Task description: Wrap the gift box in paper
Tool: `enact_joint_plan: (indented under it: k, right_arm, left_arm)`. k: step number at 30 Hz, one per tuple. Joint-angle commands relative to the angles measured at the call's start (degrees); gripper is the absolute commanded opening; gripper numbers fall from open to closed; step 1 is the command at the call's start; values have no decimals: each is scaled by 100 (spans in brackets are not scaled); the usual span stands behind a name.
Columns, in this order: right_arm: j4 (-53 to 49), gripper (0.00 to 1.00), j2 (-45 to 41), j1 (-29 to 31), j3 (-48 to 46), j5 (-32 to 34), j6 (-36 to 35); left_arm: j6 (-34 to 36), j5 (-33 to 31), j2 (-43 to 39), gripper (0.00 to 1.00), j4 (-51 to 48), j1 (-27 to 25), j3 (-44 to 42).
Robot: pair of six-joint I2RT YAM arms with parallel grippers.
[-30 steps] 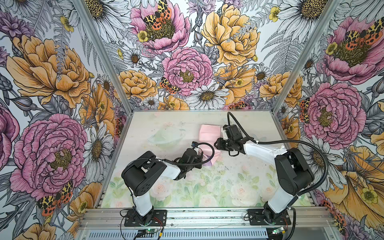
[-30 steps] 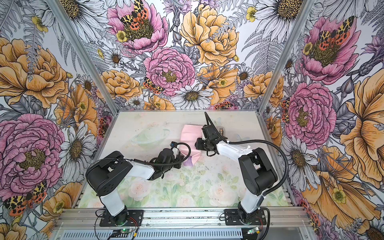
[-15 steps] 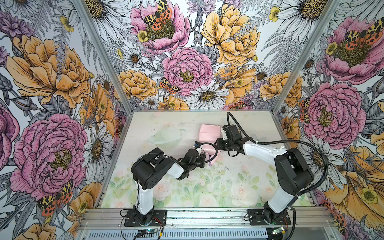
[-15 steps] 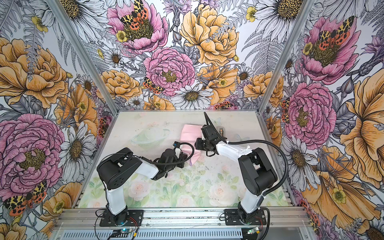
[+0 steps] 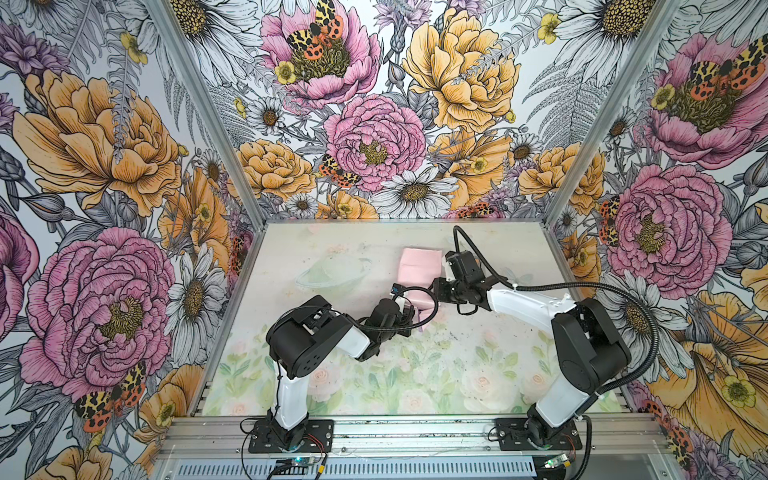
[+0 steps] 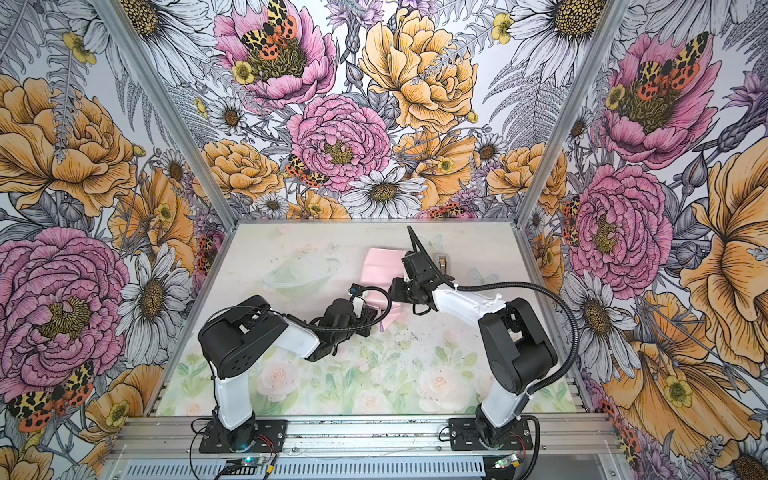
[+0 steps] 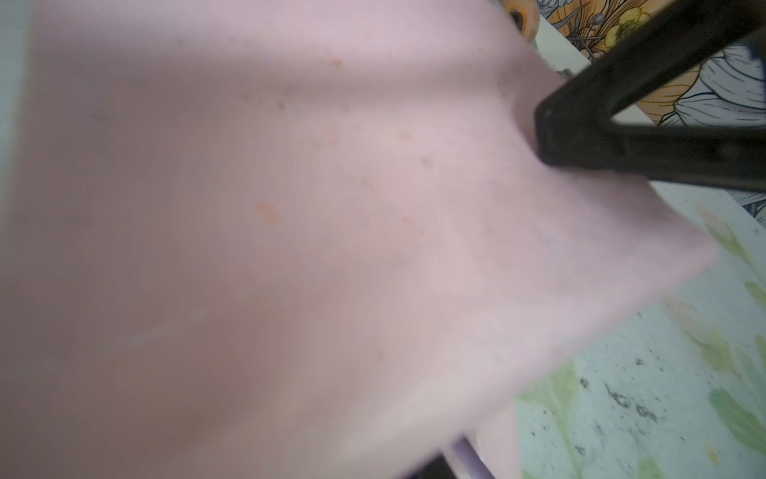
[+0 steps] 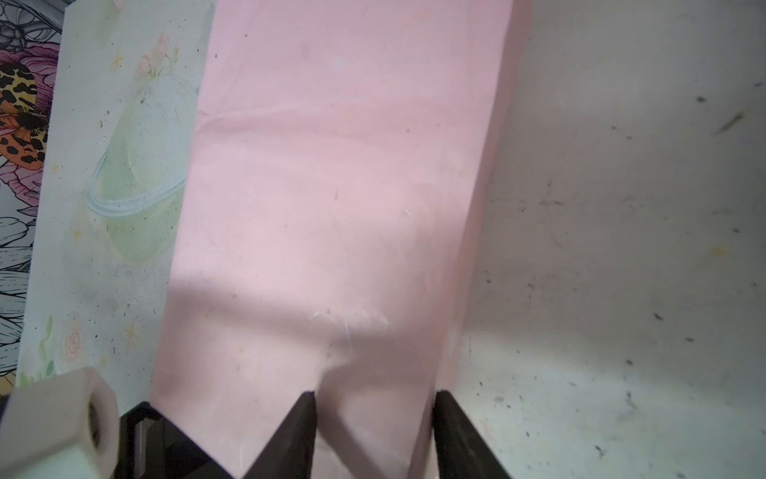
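The paper (image 5: 417,270) lies toward 12 o'clock on the table (image 5: 332,249), with free room at 6 and 9. The right pincer (image 8: 375,398) is spread astride its edge, and the left pincer (image 5: 409,312) is draped in paper, so can't tell. A tape dispenser (image 6: 444,262) crowds 3 o'clock.

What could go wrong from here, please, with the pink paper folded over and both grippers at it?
The right gripper has its jaws apart astride a fold of the paper; nothing visibly fastens it, so the fold may spring open. The left gripper is at the paper's near end, which fills its wrist view; a hard pull there might tear the sheet or drag the bundle.
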Motion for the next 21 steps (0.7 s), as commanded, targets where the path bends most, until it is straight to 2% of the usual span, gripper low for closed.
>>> enact_joint_plan:
  k: [1, 8, 11, 16, 18, 21]
  right_arm:
    - [-211, 48, -576, -41, -200, 139, -23]
    - [-206, 47, -1739, -191, -934, 399, 143]
    - [37, 36, -2249, -154, -1453, 443, 371]
    - [1346, 20, -2519, 63, -2470, 129, 974]
    - [2403, 13, -2310, 132, -2915, -99, 1376]
    - [3175, 7, -1870, 293, -3112, -34, 1623]
  left_arm:
    - [125, -114, 2, 17, -59, -31, 49]
    - [154, -97, -19, 17, -65, -26, 39]
    - [161, -84, -42, 17, -70, -33, 30]
    - [154, -38, -9, 18, -41, -33, 39]
    - [143, 1, 13, 17, -5, -34, 45]
    - [132, 39, 48, 17, 33, -30, 53]
